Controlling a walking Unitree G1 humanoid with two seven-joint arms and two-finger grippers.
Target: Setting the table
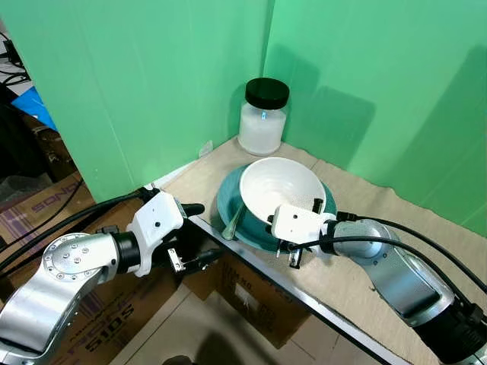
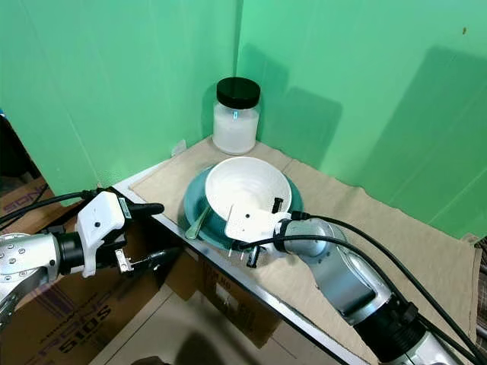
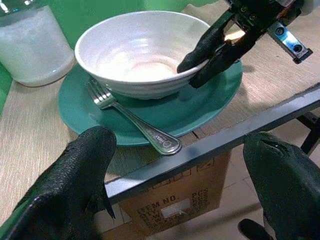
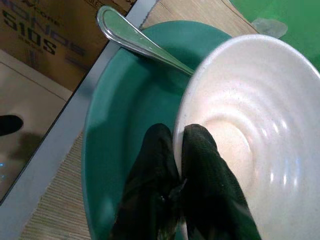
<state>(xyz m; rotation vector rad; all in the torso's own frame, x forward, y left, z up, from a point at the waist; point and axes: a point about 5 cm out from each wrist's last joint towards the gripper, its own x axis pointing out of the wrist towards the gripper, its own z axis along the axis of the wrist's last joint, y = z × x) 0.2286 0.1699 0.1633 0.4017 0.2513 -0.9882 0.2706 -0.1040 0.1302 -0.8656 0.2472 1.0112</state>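
Left eye view: white bowl (image 1: 283, 188) sitting on a teal plate (image 1: 228, 207), near the table (image 1: 358, 281) corner, on a tan woven mat (image 1: 365, 228). Fork (image 1: 233, 221) lying on the plate's left side, handle out over the rim toward the table edge. Right gripper (image 1: 304, 220) reaching in from the right, forearm low over the mat, pinching the bowl's near rim with one finger inside and one outside. Left gripper (image 1: 194, 236) held off the table's front edge, below and left of the plate, arm bent and pointing toward the dishes, fingers spread, touching nothing. Jar (image 1: 262, 115) with black lid standing behind the plate in the corner, against green backdrop (image 1: 152, 76). Cardboard boxes (image 1: 259, 296) under the table.

Right eye view: same layout; right gripper clamped on the rim, cables trailing back along the silver arm.

Left wrist view: two black fingers (image 3: 75, 175) wide apart in the foreground, framing the table edge. Beyond them, fork tines tucked against the bowl's base, handle end at the plate's rim. Right gripper's fingers closed over the bowl's rim on the right side.

Right wrist view: fingertips (image 4: 200, 150) pressed together across the bowl's wall, one on the inner surface, one outside over the plate. Fork handle projecting past the plate's edge.
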